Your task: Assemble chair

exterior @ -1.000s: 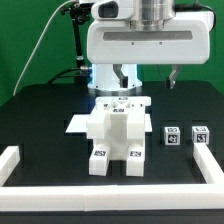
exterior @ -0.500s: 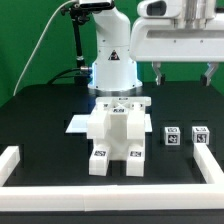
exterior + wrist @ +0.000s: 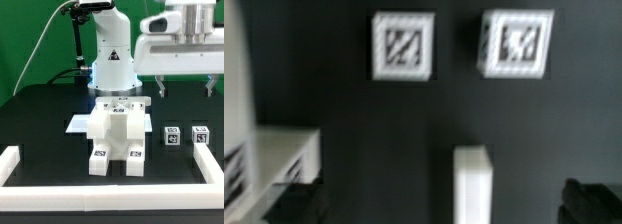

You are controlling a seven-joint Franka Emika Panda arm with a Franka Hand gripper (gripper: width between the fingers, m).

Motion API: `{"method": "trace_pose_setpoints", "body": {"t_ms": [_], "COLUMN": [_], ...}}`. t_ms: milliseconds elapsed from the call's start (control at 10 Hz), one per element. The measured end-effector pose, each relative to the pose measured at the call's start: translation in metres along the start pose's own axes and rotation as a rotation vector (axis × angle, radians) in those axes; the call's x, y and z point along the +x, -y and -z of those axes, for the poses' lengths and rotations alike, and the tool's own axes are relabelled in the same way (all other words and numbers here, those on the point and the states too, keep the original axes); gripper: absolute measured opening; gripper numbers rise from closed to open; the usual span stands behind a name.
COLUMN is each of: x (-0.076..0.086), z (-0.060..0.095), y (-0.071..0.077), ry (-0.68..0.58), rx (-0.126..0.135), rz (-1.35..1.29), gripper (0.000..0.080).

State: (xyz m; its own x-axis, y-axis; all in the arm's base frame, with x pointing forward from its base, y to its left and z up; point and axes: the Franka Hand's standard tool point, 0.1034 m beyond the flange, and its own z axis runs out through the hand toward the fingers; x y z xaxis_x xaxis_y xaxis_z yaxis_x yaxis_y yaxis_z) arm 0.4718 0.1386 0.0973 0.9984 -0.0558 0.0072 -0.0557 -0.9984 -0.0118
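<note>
**A:** At mid-desk, in the exterior view, what is shown?

**B:** The partly built chair (image 3: 118,135) is stood upright on the black desk (image 3: 40,115), with tags on its front feet. Two loose tagged pieces are set side by side toward the exterior view's right, apart from it: an inner cube (image 3: 172,136) and an outer cube (image 3: 199,136). The jaws are held high above the cubes, spread wide, with nothing between them.

**A:** And from the wrist?

**B:** Two tags (image 3: 402,45) are seen side by side, blurred, and are taken to be the cubes' tops. A white corner (image 3: 269,160), probably the chair, is caught at the edge. A white bar (image 3: 473,185) cannot be identified. Dark fingertips (image 3: 295,200) are shown far apart.

**A:** How are the pieces judged to handle?

**B:** Stiff, light matte plastic is expected, neither slippery nor fragile. A cube should be pinched across two opposite flat sides. The chair's body looks too broad for that, so a thinner panel would be taken instead.
</note>
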Motion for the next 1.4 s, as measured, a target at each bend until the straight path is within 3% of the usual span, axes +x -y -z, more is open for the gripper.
{"method": "trace_pose_setpoints", "body": {"t_ms": [200,700,1000,1400], "x": [-0.012,-0.015,-0.023,-0.029], "z": [-0.029,-0.035,-0.053,-0.080], "y": [0.026,0.027,0.039,0.042], "ry": [-0.004,0.002,-0.001,0.009], "rx": [0.010,0.008,0.010,0.003], "rz": [-0.007,-0.002,0.020,0.031], "gripper": [0.0649,0.0649,0.0649,0.0649]}}
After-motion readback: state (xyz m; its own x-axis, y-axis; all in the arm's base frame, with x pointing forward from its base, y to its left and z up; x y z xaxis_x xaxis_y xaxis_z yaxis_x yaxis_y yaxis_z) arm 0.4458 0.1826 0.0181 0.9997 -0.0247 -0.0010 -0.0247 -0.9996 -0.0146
